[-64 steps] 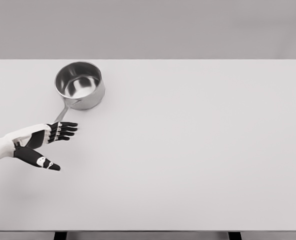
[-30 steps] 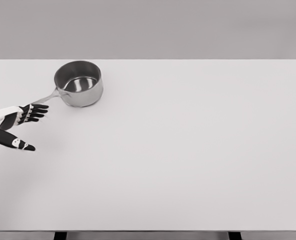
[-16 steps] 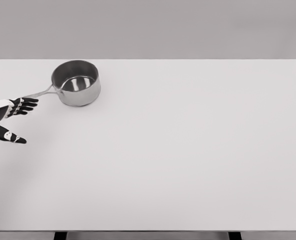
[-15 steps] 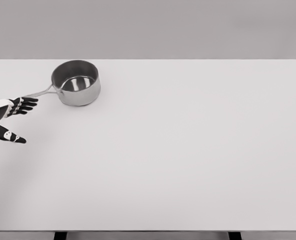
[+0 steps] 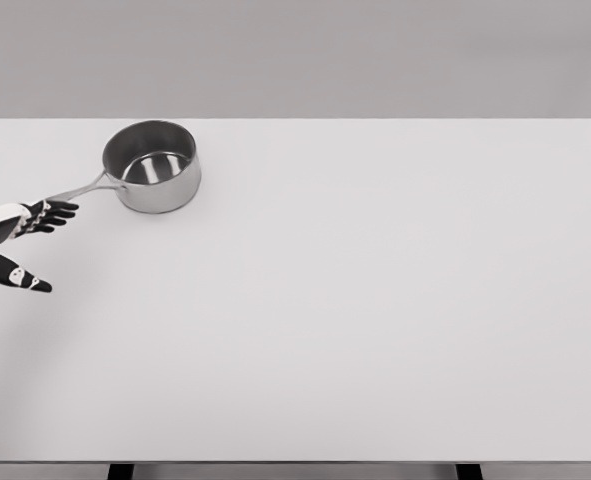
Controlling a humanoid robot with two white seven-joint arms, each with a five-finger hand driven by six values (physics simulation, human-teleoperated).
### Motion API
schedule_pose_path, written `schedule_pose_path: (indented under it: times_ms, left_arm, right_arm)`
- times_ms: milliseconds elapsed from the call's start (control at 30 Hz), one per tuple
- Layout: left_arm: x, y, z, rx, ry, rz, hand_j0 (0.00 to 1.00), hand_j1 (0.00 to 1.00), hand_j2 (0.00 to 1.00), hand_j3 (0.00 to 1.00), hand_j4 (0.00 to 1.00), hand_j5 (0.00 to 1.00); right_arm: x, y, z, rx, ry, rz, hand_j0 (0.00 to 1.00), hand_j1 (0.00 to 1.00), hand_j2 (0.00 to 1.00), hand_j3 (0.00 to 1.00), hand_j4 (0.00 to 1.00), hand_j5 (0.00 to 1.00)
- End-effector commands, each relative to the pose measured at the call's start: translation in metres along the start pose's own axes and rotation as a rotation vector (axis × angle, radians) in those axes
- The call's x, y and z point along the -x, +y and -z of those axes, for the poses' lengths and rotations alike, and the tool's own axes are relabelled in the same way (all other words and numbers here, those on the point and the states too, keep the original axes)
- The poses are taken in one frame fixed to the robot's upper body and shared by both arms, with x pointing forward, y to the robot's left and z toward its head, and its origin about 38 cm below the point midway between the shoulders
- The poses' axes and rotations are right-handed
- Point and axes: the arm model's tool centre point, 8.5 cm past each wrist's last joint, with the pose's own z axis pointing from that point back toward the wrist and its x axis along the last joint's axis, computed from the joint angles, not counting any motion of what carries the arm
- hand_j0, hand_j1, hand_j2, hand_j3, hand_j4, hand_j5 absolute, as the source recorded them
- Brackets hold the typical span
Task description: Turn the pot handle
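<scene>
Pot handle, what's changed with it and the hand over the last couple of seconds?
The pot's handle swung from pointing toward the table's near edge round to pointing left, and the pot slid slightly left and back. The left robot hand moved left with the handle and is still at its end, fingers open, grasping nothing. The table is unchanged.
</scene>
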Motion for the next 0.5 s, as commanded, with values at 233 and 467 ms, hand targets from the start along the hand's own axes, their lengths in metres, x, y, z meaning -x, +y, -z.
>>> schedule_pose_path:
  times_ms: [233,467]
  left_arm:
    - [0.0061,-0.006,-0.0013,0.031,0.033,0.013,1.0,1.0,1.0,1.0,1.0,1.0]
    - [0.0073,-0.008,0.0011,0.038,0.056,0.032,1.0,1.0,1.0,1.0,1.0,1.0]
  right_arm:
    - [0.0002,0.0001,0.0,0.0,0.001,-0.001,1.0,1.0,1.0,1.0,1.0,1.0]
    - [0.0,0.0001,0.0,0.0,0.0,0.001,1.0,1.0,1.0,1.0,1.0,1.0]
